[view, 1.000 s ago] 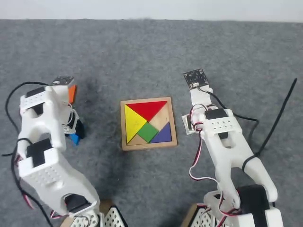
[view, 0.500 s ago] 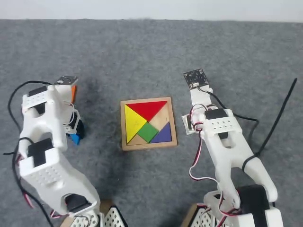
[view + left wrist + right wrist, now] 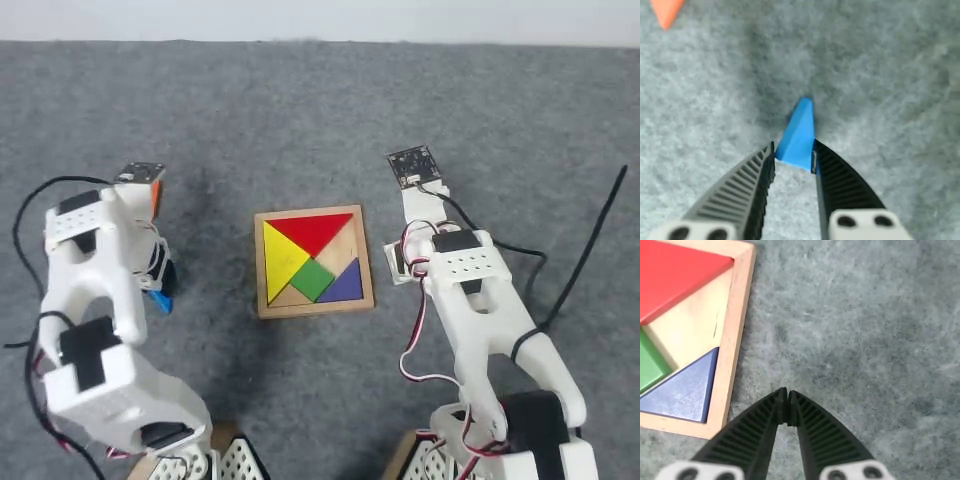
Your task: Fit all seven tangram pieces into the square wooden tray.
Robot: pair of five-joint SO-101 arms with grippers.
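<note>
The square wooden tray [image 3: 262,300] lies mid-table holding a red triangle [image 3: 315,232], a yellow triangle [image 3: 280,260], a green square [image 3: 313,279] and a dark blue triangle [image 3: 345,284]; bare wood shows in two spots. My left gripper [image 3: 792,155] is shut on a light blue triangle [image 3: 799,135], held over the grey mat left of the tray; its tip peeks out under the arm [image 3: 160,300]. An orange piece [image 3: 153,197] lies beyond it [image 3: 666,12]. My right gripper [image 3: 787,407] is shut and empty, just off the tray's right edge [image 3: 737,335].
The grey mat [image 3: 300,120] covers the whole table. Both arm bases stand at the near edge, with cables trailing beside each. A black cable [image 3: 590,250] runs along the right side.
The left arm has shifted slightly toward the near side with the light blue triangle in its grip. The right arm has not moved.
</note>
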